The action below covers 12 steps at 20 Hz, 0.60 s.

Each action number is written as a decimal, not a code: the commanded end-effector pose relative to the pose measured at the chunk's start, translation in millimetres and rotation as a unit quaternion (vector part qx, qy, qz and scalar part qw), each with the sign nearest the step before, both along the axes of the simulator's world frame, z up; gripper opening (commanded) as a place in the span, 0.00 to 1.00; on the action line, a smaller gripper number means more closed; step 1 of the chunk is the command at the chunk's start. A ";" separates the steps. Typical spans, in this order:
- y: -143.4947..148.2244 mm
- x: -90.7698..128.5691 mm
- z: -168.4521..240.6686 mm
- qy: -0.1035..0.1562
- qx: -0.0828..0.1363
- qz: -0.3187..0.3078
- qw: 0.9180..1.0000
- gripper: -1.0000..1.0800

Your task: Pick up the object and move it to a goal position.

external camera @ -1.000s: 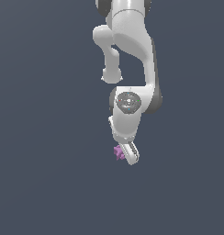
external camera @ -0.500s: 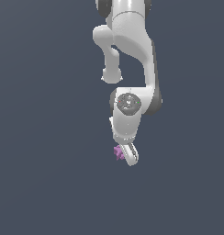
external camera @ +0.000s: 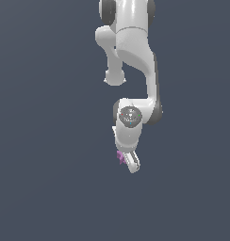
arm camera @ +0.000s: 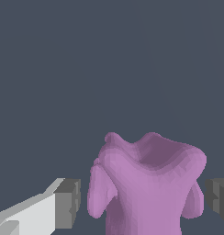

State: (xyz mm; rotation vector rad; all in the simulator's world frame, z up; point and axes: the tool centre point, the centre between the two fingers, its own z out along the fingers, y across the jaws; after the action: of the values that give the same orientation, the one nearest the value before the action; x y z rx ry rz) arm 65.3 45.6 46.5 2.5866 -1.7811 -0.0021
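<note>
The object (arm camera: 148,179) is a purple-pink lump with short blunt points. In the wrist view it sits between the two grey finger pads (arm camera: 68,204) of my gripper (arm camera: 143,202). A narrow gap shows at one pad, and the other pad is very close to the object or just touching it. The jaws are open around it. In the exterior view the white gripper (external camera: 129,162) points down, and the object (external camera: 120,157) peeks out on its left side in that view.
The white arm (external camera: 135,52) reaches down from the top of the exterior view. A plain dark grey surface (external camera: 51,188) fills the view all around.
The gripper has sunk slightly lower around the object. The object has stayed where it was.
</note>
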 end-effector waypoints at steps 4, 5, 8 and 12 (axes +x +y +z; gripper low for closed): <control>0.1 1.8 -4.9 -0.001 0.000 0.000 1.000 0.96; 0.1 1.8 -4.9 -0.001 0.000 0.000 1.000 0.00; 0.1 1.8 -4.9 -0.001 0.000 0.000 1.000 0.00; 0.1 1.8 -4.9 -0.001 0.000 0.000 1.000 0.00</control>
State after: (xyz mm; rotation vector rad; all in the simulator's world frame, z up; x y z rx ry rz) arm 67.0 45.6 41.5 2.5871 -1.7822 -0.0004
